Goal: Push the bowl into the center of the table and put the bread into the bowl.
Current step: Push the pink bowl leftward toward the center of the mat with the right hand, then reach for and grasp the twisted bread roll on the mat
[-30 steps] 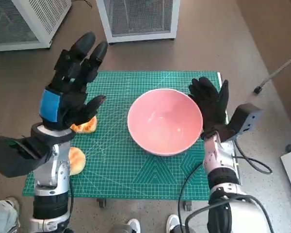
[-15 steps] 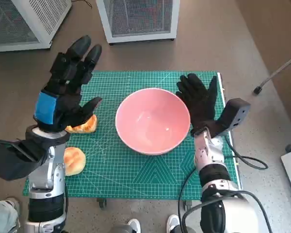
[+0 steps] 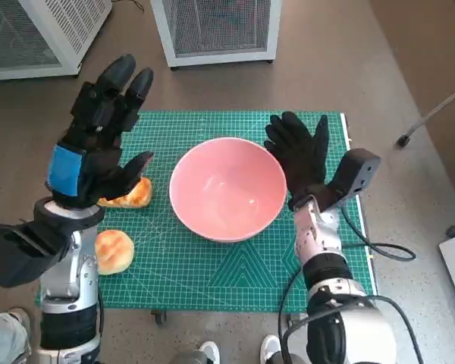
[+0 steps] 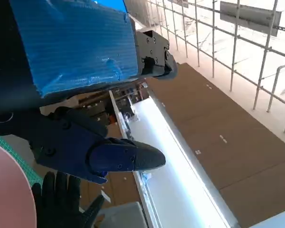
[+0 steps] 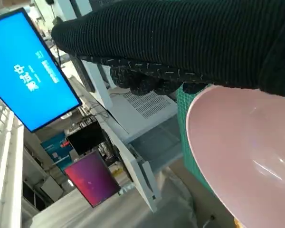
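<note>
Pink bowl [image 3: 227, 188]: round, smooth, glossy, sitting near the middle of the desk [image 3: 243, 273], on its green gridded mat. Right hand [image 3: 299, 155], knitted glove, fingers spread flat, pressed against the bowl's right rim, holding nothing. Left hand [image 3: 95, 144], hard black shell with blue tape, raised over the desk's left edge, fingers wide apart, empty. Two golden, rounded bread rolls by the left edge: one [image 3: 129, 195] partly under the left hand, another [image 3: 114, 250] nearer the front corner.

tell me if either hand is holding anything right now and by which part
Nothing is held. The gloved right hand lies flat against the round pink bowl at its rim; the blue-taped left hand hovers, fingers spread.
</note>
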### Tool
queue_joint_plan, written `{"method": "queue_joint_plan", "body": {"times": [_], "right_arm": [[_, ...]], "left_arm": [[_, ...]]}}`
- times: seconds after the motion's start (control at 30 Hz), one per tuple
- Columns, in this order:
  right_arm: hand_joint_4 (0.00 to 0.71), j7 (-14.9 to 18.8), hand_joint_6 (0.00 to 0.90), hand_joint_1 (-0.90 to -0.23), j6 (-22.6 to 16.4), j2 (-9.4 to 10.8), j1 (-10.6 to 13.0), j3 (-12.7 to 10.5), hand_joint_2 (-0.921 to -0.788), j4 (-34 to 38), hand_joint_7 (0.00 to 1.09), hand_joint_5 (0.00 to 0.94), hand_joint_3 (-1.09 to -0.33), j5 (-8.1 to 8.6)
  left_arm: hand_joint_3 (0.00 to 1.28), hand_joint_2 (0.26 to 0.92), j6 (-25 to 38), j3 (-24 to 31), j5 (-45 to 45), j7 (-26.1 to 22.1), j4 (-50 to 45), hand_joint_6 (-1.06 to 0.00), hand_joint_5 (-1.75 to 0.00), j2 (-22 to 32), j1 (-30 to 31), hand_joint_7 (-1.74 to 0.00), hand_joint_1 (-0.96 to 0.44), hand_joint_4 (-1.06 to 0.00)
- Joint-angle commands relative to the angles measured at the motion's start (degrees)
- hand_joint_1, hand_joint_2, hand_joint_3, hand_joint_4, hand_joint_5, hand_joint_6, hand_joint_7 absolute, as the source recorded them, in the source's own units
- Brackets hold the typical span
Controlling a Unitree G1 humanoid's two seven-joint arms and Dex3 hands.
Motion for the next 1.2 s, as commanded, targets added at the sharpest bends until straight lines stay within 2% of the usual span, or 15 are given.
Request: {"method": "queue_joint_plan", "body": {"times": [0.03, 0.17, 0.37, 0.43, 0.57, 0.67, 0.87, 0.93, 1.07, 1.1, 1.13, 1.17, 1.2], "right_arm": [[0.16, 0.8, 0.221, -0.587, 0.8, -1.5, -0.2, 0.7, -0.921, 0.0, 0.13, 0.009, -0.773, -0.75], [0.154, 1.9, 0.216, -0.594, -0.7, -3.0, -0.7, 1.7, -0.921, -1.0, 0.13, 0.005, -0.775, -1.28], [0.165, 4.1, 0.237, -0.601, -7.6, -4.4, -1.1, 4.5, -0.921, -4.8, 0.14, 0.009, -0.777, -3.17], [0.172, 6.2, 0.246, -0.614, -10.7, -4.8, -0.7, 5.3, -0.921, -6.8, 0.14, 0.011, -0.77, -3.24], [0.18, 11.0, 0.254, -0.649, -15.0, -5.3, 0.3, 6.4, -0.921, -11.4, 0.14, 0.011, -0.734, -2.09], [0.189, 15.6, 0.255, -0.681, -17.9, -5.6, 2.0, 7.7, -0.921, -17.1, 0.14, 0.013, -0.702, -0.83], [0.19, 21.5, 0.251, -0.694, -20.1, -6.9, 5.4, 10.0, -0.921, -26.3, 0.14, 0.01, -0.692, 0.96], [0.189, 22.9, 0.251, -0.687, -20.2, -7.6, 6.6, 10.7, -0.921, -29.5, 0.14, 0.008, -0.704, 1.67], [0.189, 24.2, 0.25, -0.671, -19.3, -7.9, 8.5, 11.4, -0.921, -34.3, 0.14, 0.006, -0.722, 3.33], [0.189, 24.3, 0.249, -0.668, -18.9, -7.9, 9.0, 11.5, -0.921, -35.3, 0.14, 0.006, -0.725, 3.81], [0.188, 24.3, 0.248, -0.667, -18.7, -7.9, 9.3, 11.6, -0.921, -36.1, 0.14, 0.005, -0.729, 4.17], [0.188, 24.2, 0.247, -0.666, -18.2, -7.9, 9.8, 11.7, -0.921, -37.0, 0.14, 0.005, -0.73, 4.5], [0.187, 24.0, 0.246, -0.668, -17.9, -7.9, 10.0, 11.8, -0.921, -37.5, 0.14, 0.005, -0.732, 4.66]], "left_arm": [[0.36, 0.921, -0.4, 0.3, 0.1, 0.2, -0.8, -0.13, 0.0, 0.2, 0.8, -0.34, -0.62, -0.24], [0.36, 0.921, -0.3, 0.5, -0.2, 0.2, -0.8, -0.12, 0.0, 0.3, 0.7, -0.34, -0.63, -0.24], [0.36, 0.921, -0.1, 0.7, -0.3, 0.1, -0.5, -0.12, 0.0, 0.5, 0.0, -0.35, -0.63, -0.23], [0.36, 0.921, 0.1, 0.7, -0.3, 0.1, -0.4, -0.12, 0.0, 0.7, -0.4, -0.35, -0.63, -0.23], [0.35, 0.921, 0.6, 0.9, -0.6, -0.1, -0.6, -0.12, 0.0, 1.1, -1.0, -0.36, -0.63, -0.23], [0.34, 0.921, 1.1, 1.3, -1.0, -0.5, -0.8, -0.12, 0.0, 1.9, -1.6, -0.36, -0.63, -0.23], [0.32, 0.921, 1.7, 2.4, -0.8, -1.5, -1.3, -0.11, 0.0, 4.6, -2.5, -0.37, -0.62, -0.23], [0.28, 0.921, 1.1, 2.8, 0.9, -2.0, -1.3, -0.1, 0.0, 6.7, -2.5, -0.38, -0.62, -0.23], [0.17, 0.921, 1.1, 3.1, 6.9, -6.1, -1.6, -0.05, 0.0, 15.6, -1.4, -0.37, -0.63, -0.16], [0.12, 0.905, 4.2, 2.8, 8.6, -9.2, -3.2, -0.03, 0.0, 20.5, -0.6, -0.3, -0.65, -0.11], [0.08, 0.856, 6.5, 2.6, 9.9, -11.5, -4.2, -0.02, 0.0, 24.0, -0.1, -0.21, -0.64, -0.07], [0.07, 0.839, 12.1, 1.9, 12.0, -14.5, -6.7, -0.02, 0.0, 29.1, 0.2, -0.18, -0.64, -0.05], [0.05, 0.775, 15.8, 1.4, 13.1, -16.3, -8.3, -0.01, 0.0, 32.1, 0.3, -0.12, -0.57, -0.03]]}}
